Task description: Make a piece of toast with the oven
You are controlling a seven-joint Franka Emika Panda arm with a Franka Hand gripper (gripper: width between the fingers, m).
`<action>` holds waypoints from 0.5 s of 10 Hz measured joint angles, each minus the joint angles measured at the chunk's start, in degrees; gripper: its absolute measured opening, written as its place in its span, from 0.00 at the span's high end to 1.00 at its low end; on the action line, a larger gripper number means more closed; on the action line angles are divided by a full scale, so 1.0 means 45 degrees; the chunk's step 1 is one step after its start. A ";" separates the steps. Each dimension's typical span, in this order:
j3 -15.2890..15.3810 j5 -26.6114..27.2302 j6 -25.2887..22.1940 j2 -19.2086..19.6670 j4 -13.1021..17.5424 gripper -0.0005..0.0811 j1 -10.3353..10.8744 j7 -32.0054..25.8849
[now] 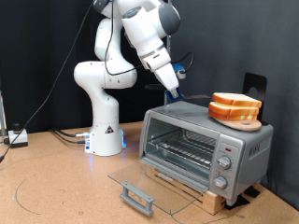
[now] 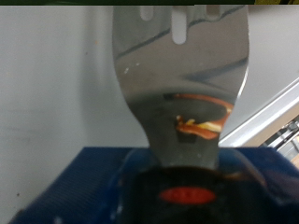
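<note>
The white arm reaches from the upper middle of the exterior view down toward the oven (image 1: 206,149), and its gripper (image 1: 174,91) hangs just above the oven's top, near the rear left corner as the frame shows it. The fingers are too small here to make out, but in the wrist view they are clenched on the tool's handle.

The wrist view is filled by a metal spatula (image 2: 182,89) with slots at its far end, its polished blade widening away from the camera and narrowing into a dark handle with a red oval mark. The blade mirrors an orange-brown streak. Behind it lies a plain grey plane, and a pale edge crosses the lower right corner of that frame.

The oven sits in the lower right of the exterior view on a wooden board (image 1: 192,191), which rests on the brown surface (image 1: 56,187). Its glass door (image 1: 140,179) is dropped fully open, flat toward the lower middle of the frame with the grey bar handle (image 1: 136,197) at its front edge — the wire rack (image 1: 182,147) inside shows bare.

On the oven's top, toward the right, the piece of toast (image 1: 235,100) lies stacked on a second slice on a small wooden plate (image 1: 241,121), well apart from the gripper.
</note>
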 joint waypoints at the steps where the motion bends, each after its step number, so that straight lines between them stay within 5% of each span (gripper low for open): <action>1: -0.0005 0.0025 0.0007 -0.0028 0.0069 0.51 0.0000 -0.0044; 5: 0.0080 0.0003 0.0087 -0.0012 0.0126 0.51 -0.0019 0.0000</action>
